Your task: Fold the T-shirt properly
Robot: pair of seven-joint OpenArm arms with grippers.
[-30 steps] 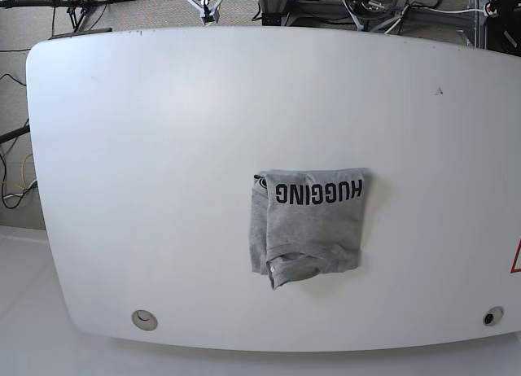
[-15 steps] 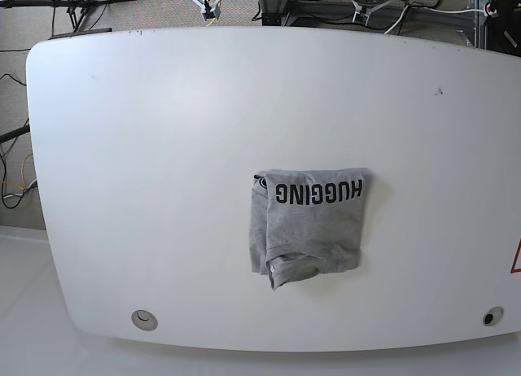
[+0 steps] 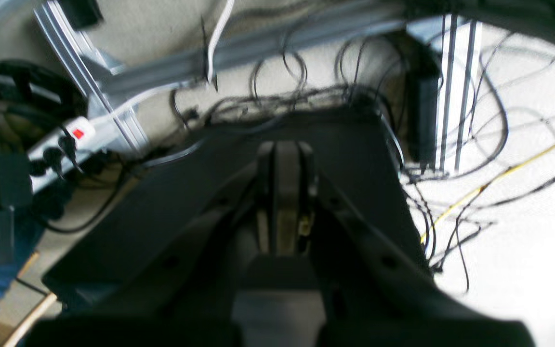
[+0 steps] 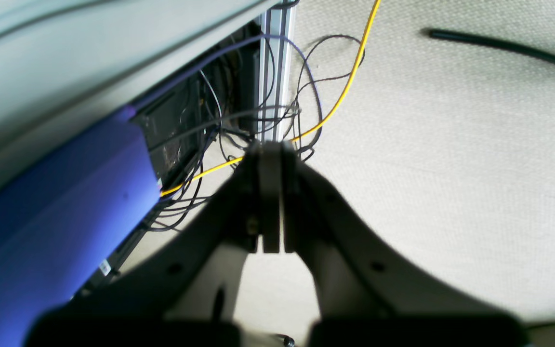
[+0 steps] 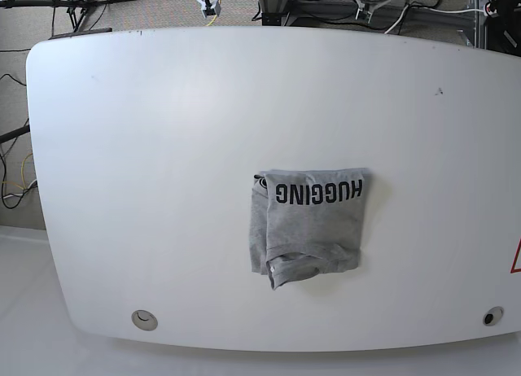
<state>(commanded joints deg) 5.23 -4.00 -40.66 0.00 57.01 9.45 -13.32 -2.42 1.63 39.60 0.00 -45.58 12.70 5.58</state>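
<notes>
The grey T-shirt [image 5: 308,228] lies folded into a compact rectangle right of the table's middle in the base view. Its black "HUGGING" lettering runs along the far edge, and a loose flap curls out at the near left corner. Neither wrist view shows the shirt. My left gripper [image 3: 284,147] is shut and empty, hanging over the floor with its tangled cables. In the right wrist view, my right gripper [image 4: 271,144] is also shut on nothing, above the carpet beside the table. Only scraps of both arms show past the table's far edge.
The white table [image 5: 163,148] has a cable hole near each front corner [image 5: 144,318] [image 5: 492,316]. Below the far edge are a power strip [image 3: 65,140], a yellow cable [image 4: 350,72], an aluminium frame post [image 4: 275,62] and a purple panel [image 4: 51,207].
The arm parts at the table's far edge have drawn further out of the base view. The T-shirt has not moved.
</notes>
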